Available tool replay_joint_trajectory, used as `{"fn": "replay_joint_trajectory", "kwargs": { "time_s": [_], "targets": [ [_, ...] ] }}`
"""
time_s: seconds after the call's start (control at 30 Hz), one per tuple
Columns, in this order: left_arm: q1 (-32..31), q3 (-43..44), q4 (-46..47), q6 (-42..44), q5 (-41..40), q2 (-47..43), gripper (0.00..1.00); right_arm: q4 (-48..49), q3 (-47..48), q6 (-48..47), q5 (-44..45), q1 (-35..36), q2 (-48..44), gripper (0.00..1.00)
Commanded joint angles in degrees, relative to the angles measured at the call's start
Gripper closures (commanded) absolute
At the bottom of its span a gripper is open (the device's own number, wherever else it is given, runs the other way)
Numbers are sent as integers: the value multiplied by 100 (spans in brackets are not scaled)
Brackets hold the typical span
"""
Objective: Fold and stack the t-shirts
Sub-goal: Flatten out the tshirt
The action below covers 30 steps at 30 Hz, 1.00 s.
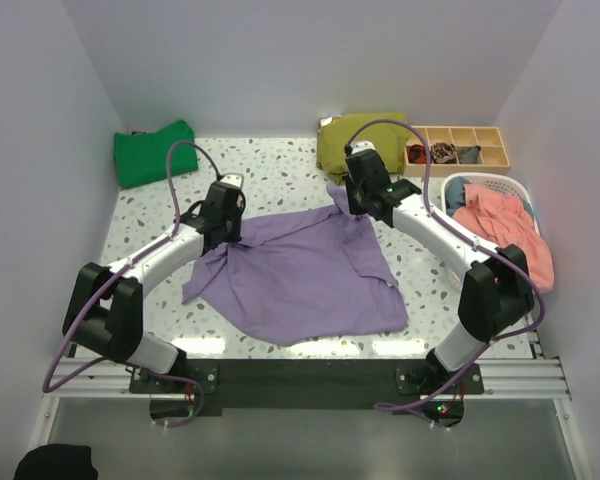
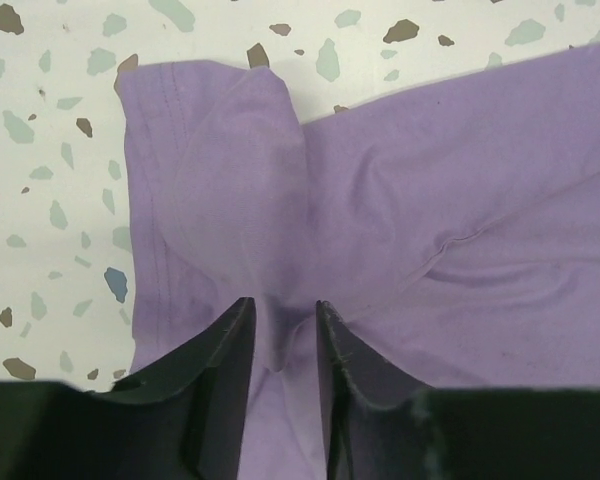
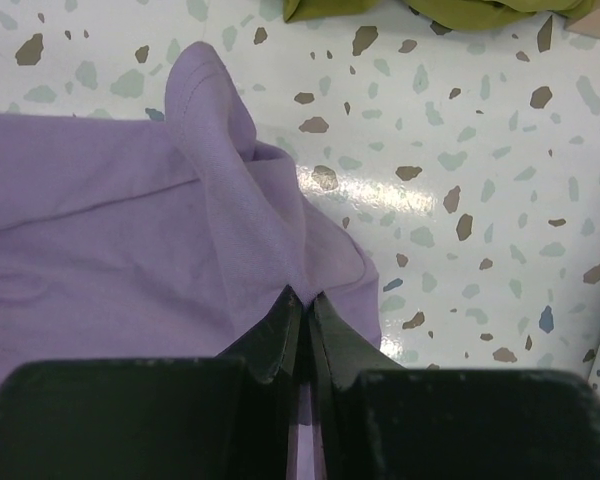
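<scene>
Jaws on the right arm (image 1: 430,225) pinch a fold of the purple t-shirt (image 1: 300,275). Jaws on the left arm (image 1: 170,250) stand a little apart, cloth between them. It lies spread on the counter (image 1: 280,180), likely held to pull flat.

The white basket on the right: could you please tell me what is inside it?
A pink garment fills the basket and drapes over its near rim; a bit of blue cloth shows at its left edge. Whatever lies beneath them is covered.
</scene>
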Motion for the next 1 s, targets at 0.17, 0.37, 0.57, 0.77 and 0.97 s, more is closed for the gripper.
{"fn": "replay_joint_trajectory", "kwargs": {
  "time_s": [0.17,0.37,0.57,0.77,0.97],
  "targets": [
    [-13,82,231,-3,22,208,89,156,11,-74,-2,-16,103,94],
    [-13,100,213,-12,-5,244,84,155,11,-74,6,-42,51,94],
    [-13,109,178,-47,-75,191,57,173,11,-74,-46,-34,86,94],
    [-13,109,230,-20,39,288,90,173,20,-83,-46,-42,112,94],
    [-13,135,248,-3,57,156,100,164,20,-83,-20,-42,112,94]
  ]
}}
